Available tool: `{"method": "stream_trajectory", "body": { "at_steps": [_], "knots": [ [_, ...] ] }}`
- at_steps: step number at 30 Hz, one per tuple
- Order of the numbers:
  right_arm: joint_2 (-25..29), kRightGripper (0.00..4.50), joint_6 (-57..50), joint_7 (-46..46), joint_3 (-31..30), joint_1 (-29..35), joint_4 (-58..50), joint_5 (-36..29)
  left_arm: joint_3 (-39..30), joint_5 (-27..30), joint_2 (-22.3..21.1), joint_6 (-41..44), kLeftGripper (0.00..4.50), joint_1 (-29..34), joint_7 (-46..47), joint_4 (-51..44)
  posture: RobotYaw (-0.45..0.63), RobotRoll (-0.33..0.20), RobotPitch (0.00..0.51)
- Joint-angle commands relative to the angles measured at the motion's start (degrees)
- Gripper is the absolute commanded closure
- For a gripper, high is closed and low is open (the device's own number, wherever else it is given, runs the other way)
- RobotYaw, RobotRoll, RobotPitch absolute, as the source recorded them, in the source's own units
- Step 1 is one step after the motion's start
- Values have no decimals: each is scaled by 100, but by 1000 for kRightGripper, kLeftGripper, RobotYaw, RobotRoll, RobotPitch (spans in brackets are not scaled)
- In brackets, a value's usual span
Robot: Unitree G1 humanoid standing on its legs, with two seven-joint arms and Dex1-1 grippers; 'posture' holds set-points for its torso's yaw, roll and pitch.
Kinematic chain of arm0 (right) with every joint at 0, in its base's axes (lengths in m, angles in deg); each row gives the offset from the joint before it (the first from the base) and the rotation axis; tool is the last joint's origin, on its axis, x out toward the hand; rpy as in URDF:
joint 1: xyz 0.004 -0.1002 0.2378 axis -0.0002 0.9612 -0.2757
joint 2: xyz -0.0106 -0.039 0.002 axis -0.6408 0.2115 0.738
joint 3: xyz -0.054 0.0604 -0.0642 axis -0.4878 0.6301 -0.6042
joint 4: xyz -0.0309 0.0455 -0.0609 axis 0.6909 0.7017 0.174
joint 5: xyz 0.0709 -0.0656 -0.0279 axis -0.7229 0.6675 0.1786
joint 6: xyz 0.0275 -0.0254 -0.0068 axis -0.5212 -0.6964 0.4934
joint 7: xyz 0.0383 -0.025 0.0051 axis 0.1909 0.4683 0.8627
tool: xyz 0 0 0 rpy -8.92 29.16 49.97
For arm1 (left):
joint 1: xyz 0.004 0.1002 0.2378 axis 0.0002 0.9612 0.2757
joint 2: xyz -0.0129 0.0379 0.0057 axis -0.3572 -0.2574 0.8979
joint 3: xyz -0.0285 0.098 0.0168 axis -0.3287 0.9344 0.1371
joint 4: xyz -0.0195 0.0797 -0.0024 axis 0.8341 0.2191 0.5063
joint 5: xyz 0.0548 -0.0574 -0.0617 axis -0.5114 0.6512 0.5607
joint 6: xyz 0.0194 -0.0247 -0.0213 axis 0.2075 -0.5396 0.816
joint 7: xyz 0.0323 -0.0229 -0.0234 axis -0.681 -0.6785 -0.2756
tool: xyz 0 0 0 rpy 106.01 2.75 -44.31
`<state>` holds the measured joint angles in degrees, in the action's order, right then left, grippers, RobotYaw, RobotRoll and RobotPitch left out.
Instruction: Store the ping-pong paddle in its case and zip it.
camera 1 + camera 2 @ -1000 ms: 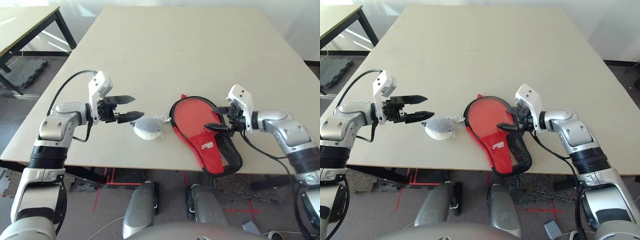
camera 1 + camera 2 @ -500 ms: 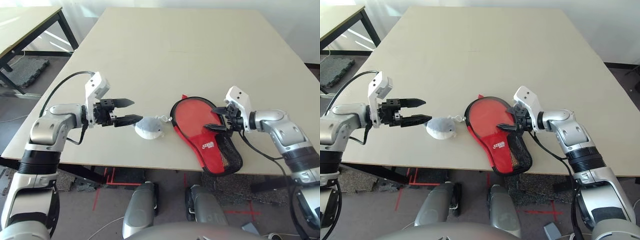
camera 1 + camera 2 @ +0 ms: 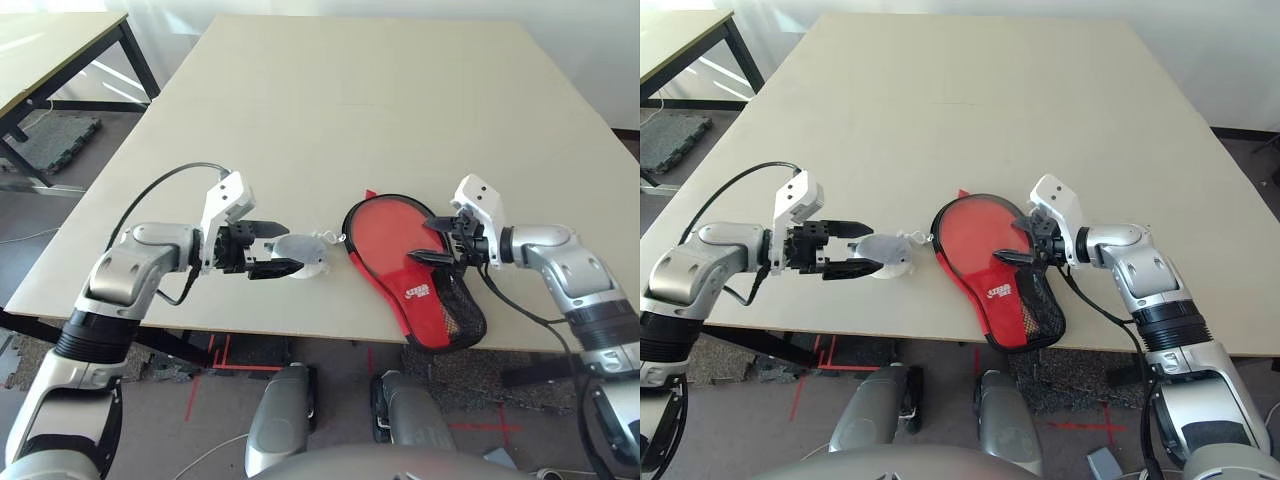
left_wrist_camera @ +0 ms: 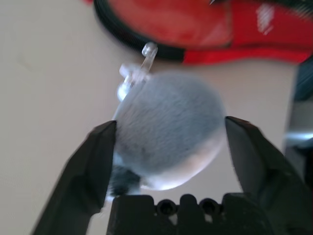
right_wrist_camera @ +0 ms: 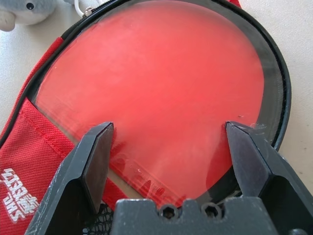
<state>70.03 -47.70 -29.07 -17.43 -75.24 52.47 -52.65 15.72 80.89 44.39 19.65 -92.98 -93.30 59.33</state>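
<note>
Near the table's front edge (image 3: 330,310), the ping-pong paddle (image 3: 385,228) lies with its red face showing inside the unzipped case (image 3: 425,300). Both fingers of the right gripper (image 3: 436,240) are spread above the blade. The left gripper (image 3: 862,248) is spread around the grey plush toy (image 3: 885,255), apparently not clamping it. The paddle is probably stiff and light; the fabric case is limp, best pinched at the zip edging.
</note>
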Motion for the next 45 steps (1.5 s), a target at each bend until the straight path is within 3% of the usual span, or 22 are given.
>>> {"method": "stream_trajectory", "body": {
  "at_steps": [1, 8, 10, 27, 36, 45],
  "knots": [
    [-58, 0, -241, -11, -64, 198, -10, -43, 268, -427, 58, -385, 1361, -158, 58, 409, 158, 0, 122],
    [-5, 0, -384, 19, -54, 346, -140, -40, 486, -1065, 369, -1077, 4017, -680, 349, 1280, 154, 0, 128],
    [3, 0, -456, 41, -64, 386, -184, -57, 473, -1143, 450, -1198, 4471, -808, 401, 1453, 152, 0, 130],
    [55, 0, -846, -115, -77, 980, -673, -130, 445, -1855, 703, -2295, 4483, -2026, 421, 3249, 130, 0, 164],
    [78, 0, -947, -158, -56, 1089, -762, -175, 260, -1935, 841, -2749, 4483, -2712, 588, 3991, 129, 0, 176],
    [107, 0, -1110, -273, -64, 1280, -974, -274, 364, -2484, 1153, -3681, 4483, -3666, 1331, 5645, 111, 0, 181]
  ]
}}
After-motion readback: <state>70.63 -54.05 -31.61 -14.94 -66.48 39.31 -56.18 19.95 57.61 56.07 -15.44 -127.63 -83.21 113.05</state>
